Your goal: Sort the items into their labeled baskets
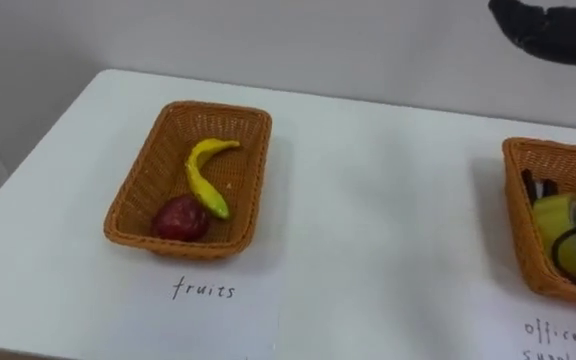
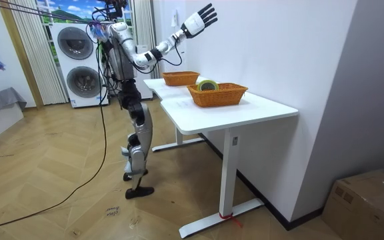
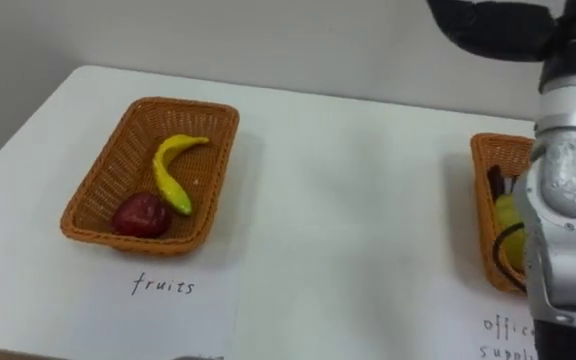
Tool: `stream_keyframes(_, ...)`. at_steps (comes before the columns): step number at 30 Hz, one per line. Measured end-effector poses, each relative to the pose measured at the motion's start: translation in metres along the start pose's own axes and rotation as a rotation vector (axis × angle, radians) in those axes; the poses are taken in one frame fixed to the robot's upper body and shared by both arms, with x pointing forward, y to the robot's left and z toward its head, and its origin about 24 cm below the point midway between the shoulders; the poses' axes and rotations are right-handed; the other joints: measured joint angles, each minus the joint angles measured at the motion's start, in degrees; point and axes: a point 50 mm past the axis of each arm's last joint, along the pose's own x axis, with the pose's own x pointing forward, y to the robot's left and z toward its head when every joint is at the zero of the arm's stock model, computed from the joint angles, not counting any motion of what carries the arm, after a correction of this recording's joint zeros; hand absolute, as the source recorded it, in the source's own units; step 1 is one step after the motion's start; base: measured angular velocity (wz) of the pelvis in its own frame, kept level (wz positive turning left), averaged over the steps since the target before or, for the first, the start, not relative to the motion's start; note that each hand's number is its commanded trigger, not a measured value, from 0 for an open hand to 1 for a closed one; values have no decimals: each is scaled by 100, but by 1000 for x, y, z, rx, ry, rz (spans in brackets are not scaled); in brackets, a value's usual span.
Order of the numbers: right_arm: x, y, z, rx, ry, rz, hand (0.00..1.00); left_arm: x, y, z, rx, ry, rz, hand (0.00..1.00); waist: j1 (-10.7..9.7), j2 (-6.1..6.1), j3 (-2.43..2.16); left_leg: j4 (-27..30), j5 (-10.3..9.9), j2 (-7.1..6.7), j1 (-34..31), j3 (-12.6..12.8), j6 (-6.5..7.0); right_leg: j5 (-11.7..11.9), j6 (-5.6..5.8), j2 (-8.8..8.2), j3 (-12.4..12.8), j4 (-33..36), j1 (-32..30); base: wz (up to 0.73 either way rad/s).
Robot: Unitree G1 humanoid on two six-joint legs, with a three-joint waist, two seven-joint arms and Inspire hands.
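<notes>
Lower centre-left of the left eye view: paper label on the white worktop, right in front of the fruit basket. Second paper label at the lower right edge, in front of the office basket.

Fruit basket is left of centre. It holds a yellow banana lying lengthwise and a red apple at the near end; the banana's near tip is touching or just beside the apple.

Office basket is at the right edge, well apart from the fruit basket. It holds a yellow tape roll and something dark behind the roll; can't tell what.

Right forearm runs up the right side of the right eye view, in front of the office basket. Room view: robot stands at the worktop's long side, right arm raised, right hand high in the upper centre above the worktop, fingers spread straight, holding nothing.
</notes>
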Motion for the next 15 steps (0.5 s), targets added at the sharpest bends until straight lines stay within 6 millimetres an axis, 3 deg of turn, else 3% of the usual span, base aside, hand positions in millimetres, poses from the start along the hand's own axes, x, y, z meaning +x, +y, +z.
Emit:
stream_keyframes(5, -5, -27, -7, 15, 44, -133, 0, -2, -1, -12, 4, 34, -4, 0, -206, -41, 4, -57, -2, -2, 53, 0, -1, 0, 1, 0, 10, -8, 33, -1)
stream_keyframes(9, -10, -56, -11, 51, 77, -306, 0, -5, -1, -25, 4, 66, 0, 0, -352, -112, -25, -37, -2, 1, 56, 23, -2, -1, 1, 6, 29, -10, 16, 0)
stream_keyframes(13, -30, -97, -19, -36, 123, -505, 0, -7, 4, -36, -35, 94, 23, 0, -425, -232, -34, -42, -7, 8, 52, 37, -7, -1, 1, 9, 29, -13, -18, -1)
stream_keyframes(15, -38, -108, -21, -67, 135, -571, 0, -8, 5, -41, -38, 107, 24, 0, -465, -225, -34, -43, -13, 20, 57, 98, -11, -1, 1, 17, 84, -4, -36, -16)
